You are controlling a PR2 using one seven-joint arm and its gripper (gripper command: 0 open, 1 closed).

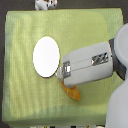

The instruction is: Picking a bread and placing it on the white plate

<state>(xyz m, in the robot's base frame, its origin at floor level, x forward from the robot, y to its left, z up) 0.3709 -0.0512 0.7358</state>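
One white plate (pixel 46 56) lies at your left on the green cloth (pixel 20 95); the bread (pixel 73 92) pokes out beneath the gripper (pixel 63 70) beside the plate's right edge; you cannot tell the fingers' state.

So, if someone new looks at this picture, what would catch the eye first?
First, the big white robot arm, reaching in from the exterior view's right across the green cloth. Next, the white plate, bare, left of centre. Then the orange bread, peeking out under the arm; the fingers are hidden.
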